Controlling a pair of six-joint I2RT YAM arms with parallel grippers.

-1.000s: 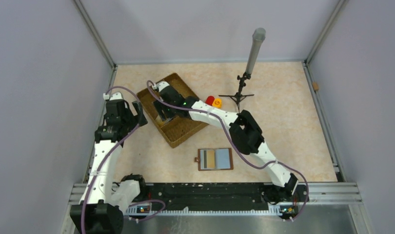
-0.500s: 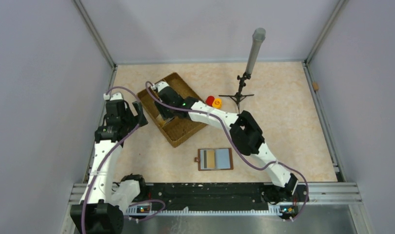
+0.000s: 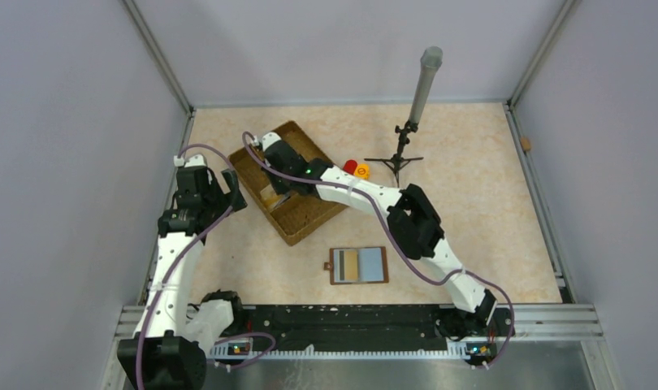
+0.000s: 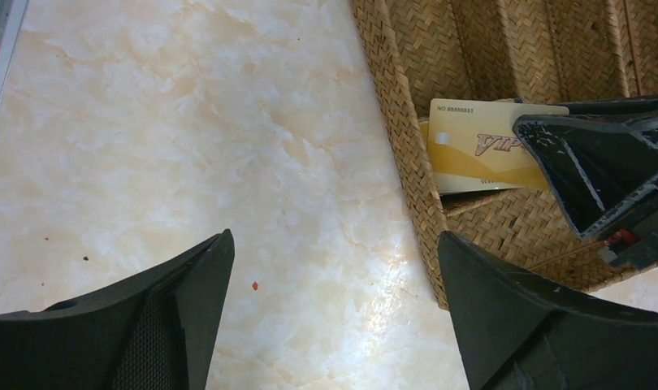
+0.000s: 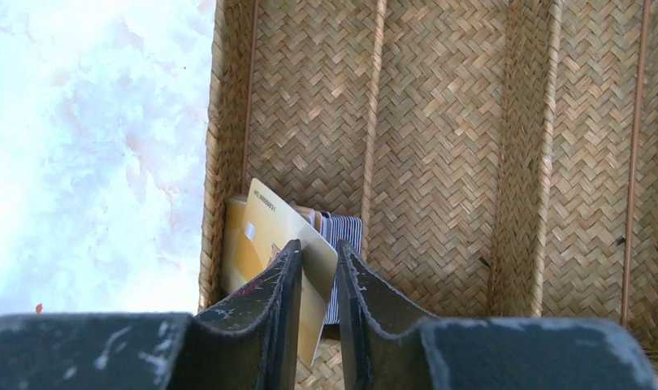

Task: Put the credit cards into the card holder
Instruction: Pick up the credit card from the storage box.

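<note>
Right wrist: right gripper (image 5: 318, 249) closing on gold card (image 5: 270, 221), lower end hidden between fingers (image 5: 270, 321), long axis slanting up-left; left gripper (image 4: 334, 238) wide apart, empty.

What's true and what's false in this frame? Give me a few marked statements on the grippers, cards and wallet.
1. The right gripper is closing on a gold card in the wicker tray. True.
2. The left gripper holds a card. False: it is open and empty, over the table beside the tray.
3. The card holder lies open on the table, apart from the tray. True.
4. The red cap and orange cap sit inside the tray. False: they are on the table next to it.
5. The card being gripped is the only one in the tray. False: other cards lie in the same compartment.
</note>
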